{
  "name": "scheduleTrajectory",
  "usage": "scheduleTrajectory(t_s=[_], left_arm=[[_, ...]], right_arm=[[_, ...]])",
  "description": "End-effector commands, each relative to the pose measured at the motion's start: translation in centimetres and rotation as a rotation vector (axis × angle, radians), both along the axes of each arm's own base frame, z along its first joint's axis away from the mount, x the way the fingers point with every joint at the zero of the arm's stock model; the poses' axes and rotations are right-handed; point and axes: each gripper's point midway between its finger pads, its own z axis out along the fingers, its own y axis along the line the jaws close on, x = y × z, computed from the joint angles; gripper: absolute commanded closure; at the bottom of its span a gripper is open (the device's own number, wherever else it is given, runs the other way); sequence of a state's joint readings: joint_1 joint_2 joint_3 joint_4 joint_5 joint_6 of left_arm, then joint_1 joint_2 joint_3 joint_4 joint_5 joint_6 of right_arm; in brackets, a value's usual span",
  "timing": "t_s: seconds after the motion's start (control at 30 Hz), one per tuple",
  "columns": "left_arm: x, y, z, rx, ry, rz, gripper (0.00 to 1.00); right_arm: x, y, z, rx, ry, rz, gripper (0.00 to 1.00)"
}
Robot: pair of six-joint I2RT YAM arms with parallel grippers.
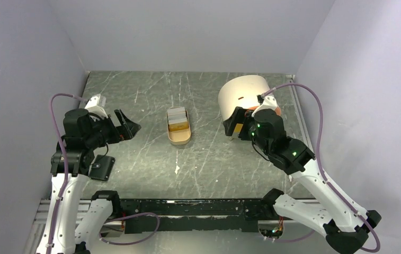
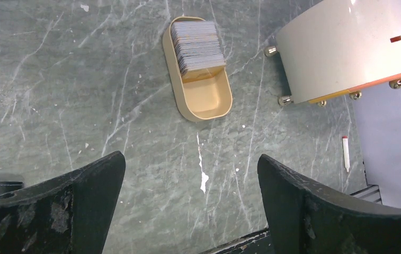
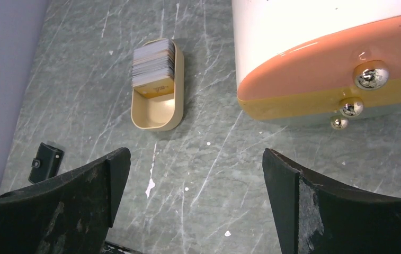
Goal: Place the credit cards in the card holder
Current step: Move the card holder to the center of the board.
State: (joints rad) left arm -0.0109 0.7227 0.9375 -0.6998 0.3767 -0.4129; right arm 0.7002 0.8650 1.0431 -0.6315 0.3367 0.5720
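Upper right you see the cream-and-orange cylinder. Mid-frame, the tan tray holds the credit cards, a whitish-grey stack over a yellow one, in its upper end. The small black card holder lies lower left. On your left gripper and right gripper, the fingers are spread wide.

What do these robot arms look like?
The left arm and right arm have white lower links and black joints. A mauve cable runs along each. Green lights glow on the right one. The left tool and right tool each have two scuffed black fingers.
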Motion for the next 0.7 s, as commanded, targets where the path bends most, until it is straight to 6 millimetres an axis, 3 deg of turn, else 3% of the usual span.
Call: scheduleTrajectory(t_s=[0.0,0.53,0.67], left_arm=[[0.4,0.4,0.7,-0.001,-0.033,0.025,0.01],[0.5,0.7,0.3,0.000,-0.019,0.046,0.01],[1.2,3.0,-1.6,0.002,0.065,0.233,0.01]], right_arm=[[0.3,-0.9,0.5,0.008,-0.021,-0.047,0.00],[0.3,-0.9,0.5,0.002,-0.025,-0.048,0.00],[0.3,-0.9,0.4,0.005,-0.022,-0.048,0.00]])
